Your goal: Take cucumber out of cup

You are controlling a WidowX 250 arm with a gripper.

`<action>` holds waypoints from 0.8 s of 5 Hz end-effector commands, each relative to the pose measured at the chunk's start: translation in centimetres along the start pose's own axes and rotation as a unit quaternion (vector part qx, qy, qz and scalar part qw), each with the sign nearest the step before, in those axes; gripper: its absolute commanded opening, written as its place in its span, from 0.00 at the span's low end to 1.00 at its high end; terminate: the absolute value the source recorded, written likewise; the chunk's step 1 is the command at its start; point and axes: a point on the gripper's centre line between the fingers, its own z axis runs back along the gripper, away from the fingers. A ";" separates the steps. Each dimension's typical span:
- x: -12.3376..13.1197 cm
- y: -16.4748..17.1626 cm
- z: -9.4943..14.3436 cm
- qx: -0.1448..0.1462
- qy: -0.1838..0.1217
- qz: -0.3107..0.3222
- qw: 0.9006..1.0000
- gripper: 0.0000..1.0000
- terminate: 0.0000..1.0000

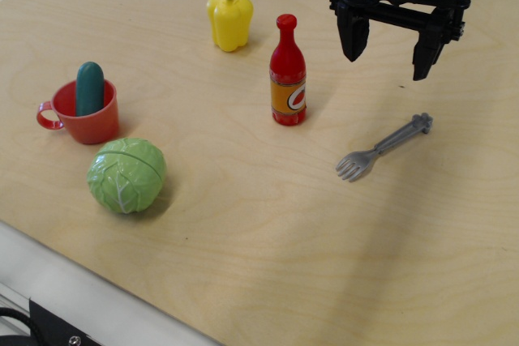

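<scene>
The dark teal-green cucumber (89,87) stands upright inside the red-orange cup (91,121) at the left of the table, its top half above the rim. The cup's loop handle points left. My black gripper (391,59) hangs open and empty above the table at the upper right, far from the cup, with its two fingers spread wide and pointing down.
A round light-green cabbage (126,175) lies just in front of the cup. A yellow bell pepper (229,19) stands at the back. A red bottle with an orange label (288,73) stands mid-table. A grey fork (383,147) lies below the gripper. The table's front edge runs along the lower left.
</scene>
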 end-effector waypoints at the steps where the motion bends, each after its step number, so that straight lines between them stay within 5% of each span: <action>1: 0.0 0.0 0.0 0.000 0.000 0.000 1.000 1.00 0.00; 4: -9.5 8.8 4.1 0.072 0.021 0.100 0.992 1.00 0.00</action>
